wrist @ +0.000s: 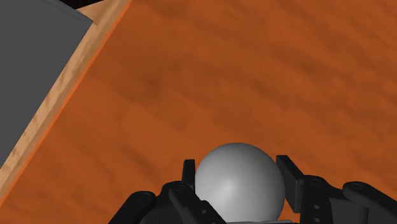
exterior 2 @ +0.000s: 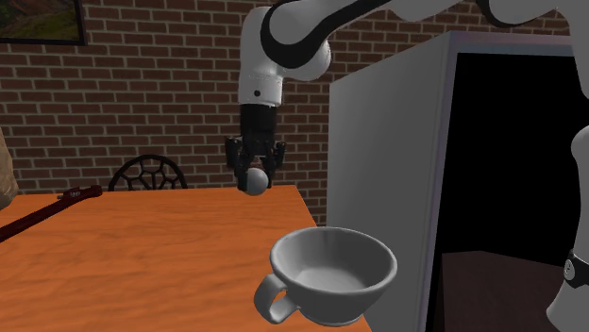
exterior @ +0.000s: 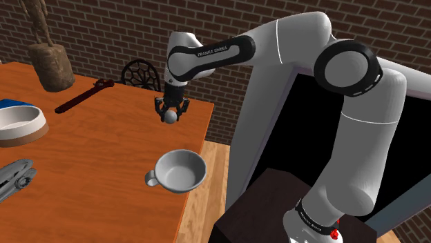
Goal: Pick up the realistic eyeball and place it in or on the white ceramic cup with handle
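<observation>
A plain grey ball, the eyeball [exterior: 169, 117] [exterior 2: 253, 181] [wrist: 239, 182], hangs in the air above the orange wooden table [exterior: 103, 159]. My black gripper [exterior: 170, 114] [exterior 2: 254, 175] [wrist: 236, 184] is shut on it, one finger on each side. The white cup with a handle [exterior: 179, 170] [exterior 2: 328, 273] stands upright on the table near its edge, below the held ball and nearer the stand. Its handle points toward the shoulder view's left.
On the table lie a dark red wrench [exterior: 83, 96], a white bowl [exterior: 21, 124] and a grey tool [exterior: 14, 179] at the shoulder view's left. A brown wooden mallet [exterior: 50, 65] stands at the back. A grey cabinet [exterior: 269, 124] rises beside the table's edge; a chair back [exterior: 140, 74] shows behind.
</observation>
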Tool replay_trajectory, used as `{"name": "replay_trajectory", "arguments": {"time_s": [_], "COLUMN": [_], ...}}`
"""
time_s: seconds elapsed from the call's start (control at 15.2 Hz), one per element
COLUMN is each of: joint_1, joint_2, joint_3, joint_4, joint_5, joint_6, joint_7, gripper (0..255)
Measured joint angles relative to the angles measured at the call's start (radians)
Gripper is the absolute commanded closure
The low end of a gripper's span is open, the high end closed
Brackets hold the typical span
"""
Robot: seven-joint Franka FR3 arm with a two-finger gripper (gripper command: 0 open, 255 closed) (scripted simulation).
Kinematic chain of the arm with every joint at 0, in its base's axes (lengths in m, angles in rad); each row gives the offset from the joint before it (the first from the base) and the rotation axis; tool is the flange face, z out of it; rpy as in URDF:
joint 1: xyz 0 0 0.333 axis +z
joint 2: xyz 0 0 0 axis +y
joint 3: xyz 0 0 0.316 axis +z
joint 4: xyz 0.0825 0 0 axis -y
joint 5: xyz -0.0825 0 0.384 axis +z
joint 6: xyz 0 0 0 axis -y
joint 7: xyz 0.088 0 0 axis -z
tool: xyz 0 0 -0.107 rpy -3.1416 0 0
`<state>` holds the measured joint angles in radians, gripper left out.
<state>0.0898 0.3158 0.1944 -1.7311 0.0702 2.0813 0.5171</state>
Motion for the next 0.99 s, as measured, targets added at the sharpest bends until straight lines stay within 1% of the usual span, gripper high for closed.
{"name": "replay_trajectory", "arguments": {"time_s": [0.53,0.79,0.99], "joint_1": [-0.001,0.014,0.031], "joint_2": [-0.028,-0.122,-0.211], "joint_3": [0.001,0.018,0.036], "joint_4": [0.066,-0.056,-0.172], "joint_5": [0.002,0.018,0.037], "joint_6": [-0.094,-0.061,-0.028], "joint_7": [0.007,0.034,0.062], "gripper": [255,255,255]}}
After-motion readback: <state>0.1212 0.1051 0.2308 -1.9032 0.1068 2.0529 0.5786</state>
